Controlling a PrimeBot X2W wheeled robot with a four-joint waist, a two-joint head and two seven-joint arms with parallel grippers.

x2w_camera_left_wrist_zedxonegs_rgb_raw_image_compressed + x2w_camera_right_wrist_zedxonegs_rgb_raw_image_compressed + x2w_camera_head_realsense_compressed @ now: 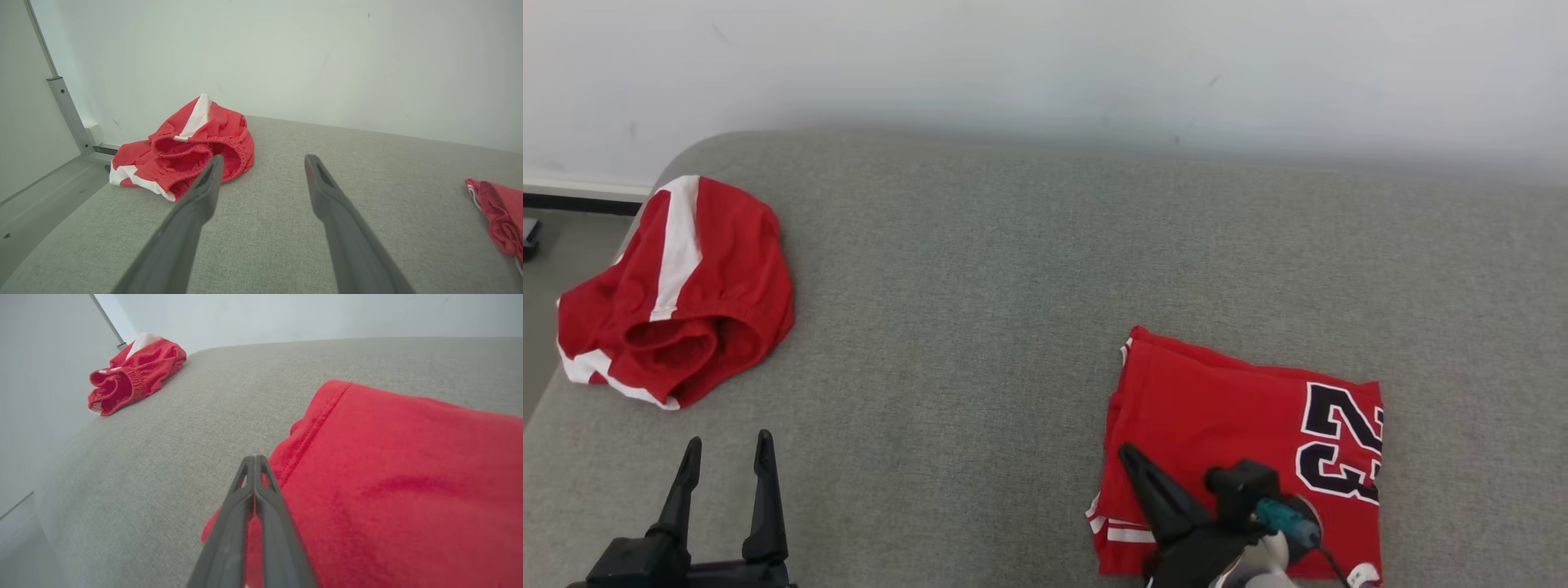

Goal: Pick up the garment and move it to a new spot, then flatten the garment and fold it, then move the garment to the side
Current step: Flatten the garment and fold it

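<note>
Beneath the clenched, seemingly empty right gripper [1131, 457]: folded jersey [1241, 425], spreading rightward from the tip, long axis crosswise. Nearer this arm. Far ahead-left of the released left gripper [729, 441]: crumpled shorts [711, 286].

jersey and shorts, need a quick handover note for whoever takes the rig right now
Left gripper: open, empty, above the pad, short of the shorts.
Right gripper: shut, over the left edge of the jersey; no cloth visibly pinched.
Things: jersey on the pad's right, shorts crumpled at its far left edge.
Done: jersey looks folded.
Left: likely pick up, flatten, fold and set aside the shorts.
</note>
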